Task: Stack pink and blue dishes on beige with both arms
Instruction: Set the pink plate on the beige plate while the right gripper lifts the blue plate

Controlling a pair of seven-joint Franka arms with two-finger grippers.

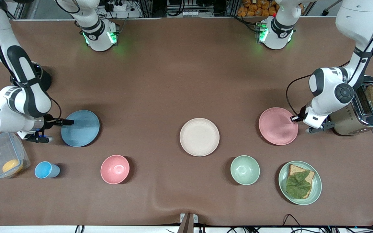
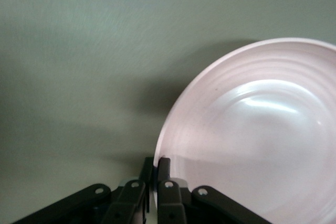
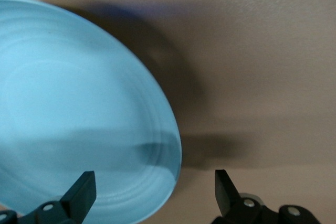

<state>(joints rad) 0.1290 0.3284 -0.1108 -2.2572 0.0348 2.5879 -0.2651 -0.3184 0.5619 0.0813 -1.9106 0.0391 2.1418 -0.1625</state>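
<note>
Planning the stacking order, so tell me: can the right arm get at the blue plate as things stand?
Probably yes. The right claw is already at the blue plate, open, its fingers straddling the rim at the right arm's end of the table. Nothing lies between them; the blue cup sits nearer the front camera.

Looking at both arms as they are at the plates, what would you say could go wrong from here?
1. The left gripper pinches only the thin rim of the pink plate; lifted from one edge, it may tilt or slip out.
2. The right gripper is open at the blue plate, whose rim sits off-centre between the fingers; closing may nudge it rather than clamp it.
3. Both plates go onto the beige plate, so arms arriving together could collide.
</note>
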